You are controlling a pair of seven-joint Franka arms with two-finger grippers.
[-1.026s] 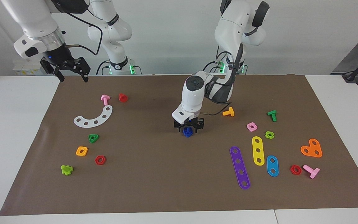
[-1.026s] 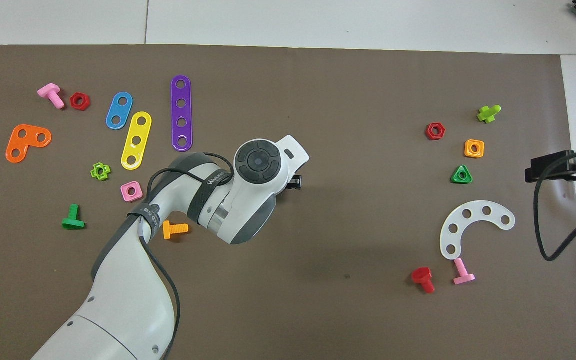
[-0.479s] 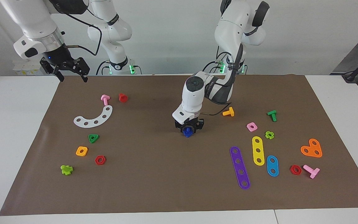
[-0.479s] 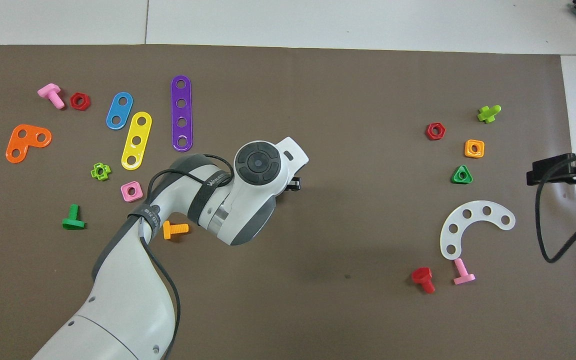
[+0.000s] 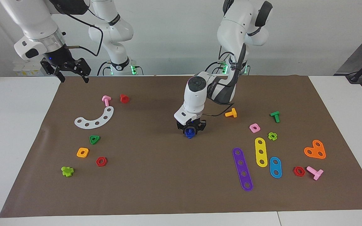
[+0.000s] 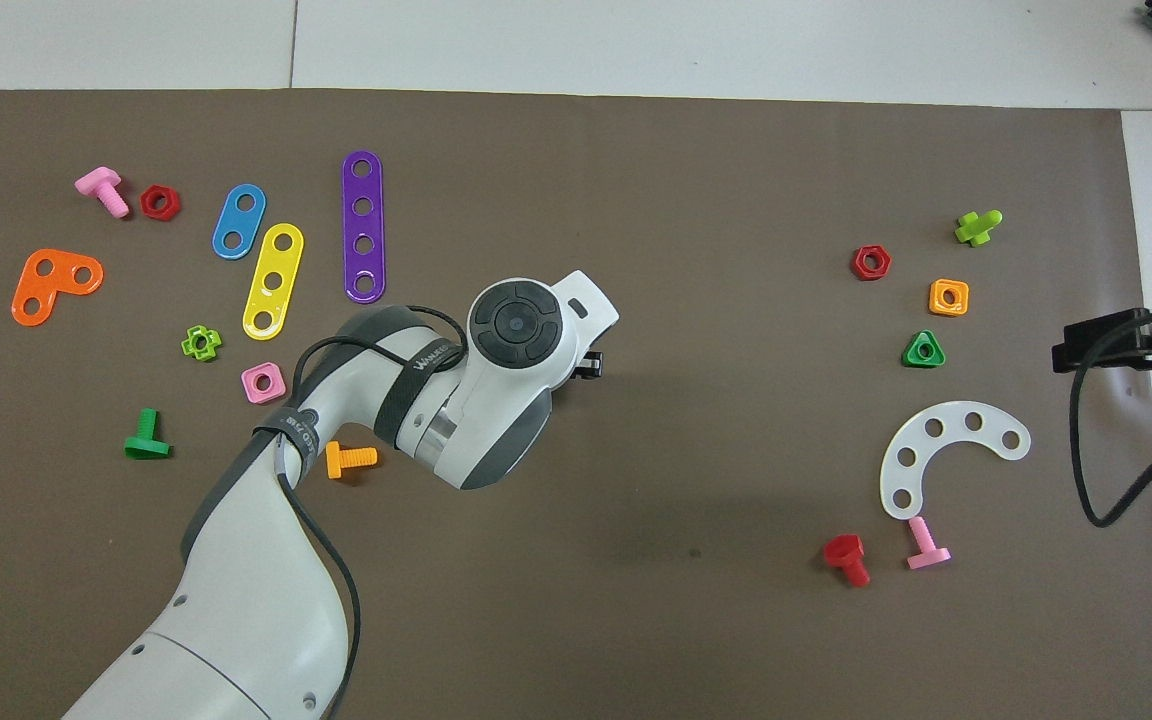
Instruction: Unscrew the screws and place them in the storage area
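Note:
A dark-blue screw (image 5: 189, 133) stands on the brown mat (image 5: 168, 175) near its middle. My left gripper (image 5: 190, 129) points straight down onto it, and its fingers are closing around the screw. In the overhead view the left arm's wrist (image 6: 521, 325) hides the screw. My right gripper (image 5: 74, 78) hangs open and holds nothing, above the mat's edge at the right arm's end, about halfway along it. Only its dark tip (image 6: 1126, 340) shows in the overhead view.
An orange bolt (image 5: 231, 113) lies beside the left arm. A pink nut (image 5: 254, 127), a green bolt (image 5: 275, 116) and coloured strips (image 5: 243, 169) lie toward the left arm's end. A white arc (image 5: 95, 118), a green triangular nut (image 5: 94, 139) and red pieces (image 5: 124, 98) lie toward the right arm's end.
The left gripper's fingers have drawn in around the blue screw while staying in place. The right gripper has barely shifted.

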